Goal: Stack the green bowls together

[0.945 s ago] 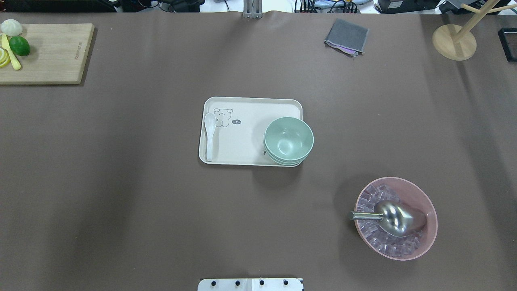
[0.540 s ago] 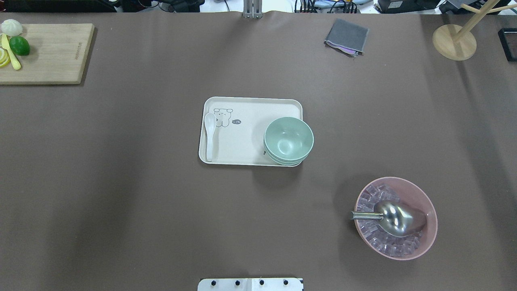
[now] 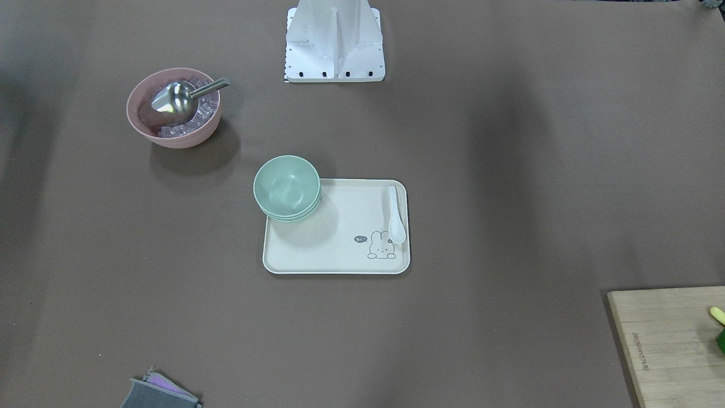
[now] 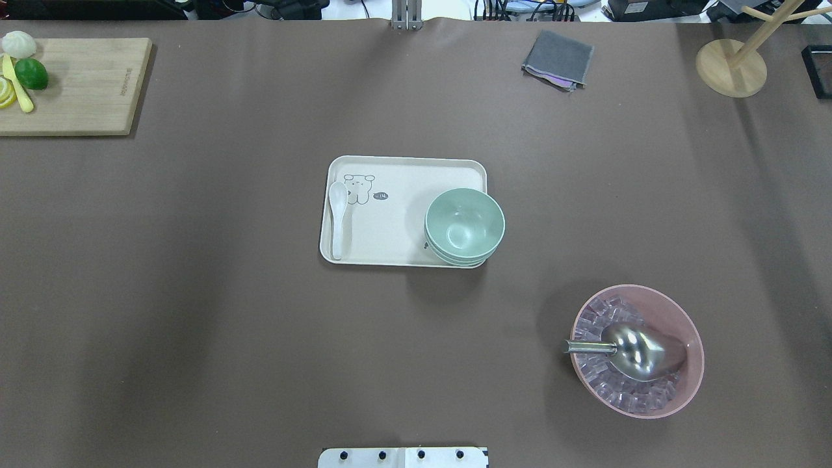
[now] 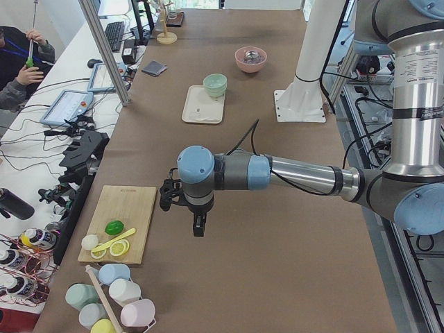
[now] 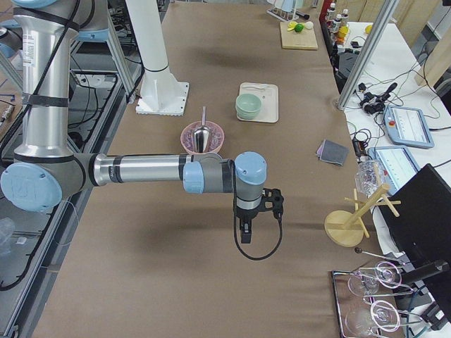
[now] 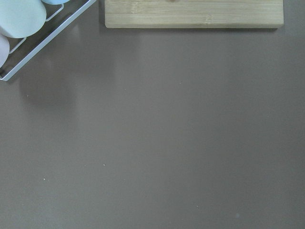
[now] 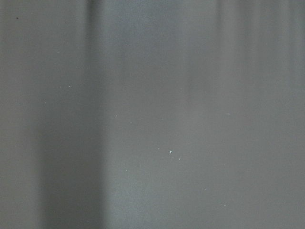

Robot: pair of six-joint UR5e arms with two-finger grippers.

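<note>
Nothing on the surface (image 4: 195, 312) has moved in the last second. The green bowls (image 4: 464, 226) sit just where they were, and both arms are out of the overhead view, then and now.

The green bowls are already one inside the other. You can see three rims in one neat pile. The pile stands on the corner of the tray (image 4: 390, 227) that is near the robot and on its right side. A white spoon (image 4: 337, 218) lies at the other end of the tray, well apart from the pile. The pink bowl (image 4: 690, 338) with the metal scoop (image 4: 640, 351) stands off the tray, closer to the robot.

The left gripper (image 5: 199, 226) hangs over bare surface near the cutting board (image 5: 126, 220), far from the pile. The right gripper (image 6: 244, 231) hangs over bare surface at the other end, also far away. Neither has anything in it. I cannot tell how wide either one is open, as only the side views show them.

I think the job looks done, and nothing is left to pick up.
</note>
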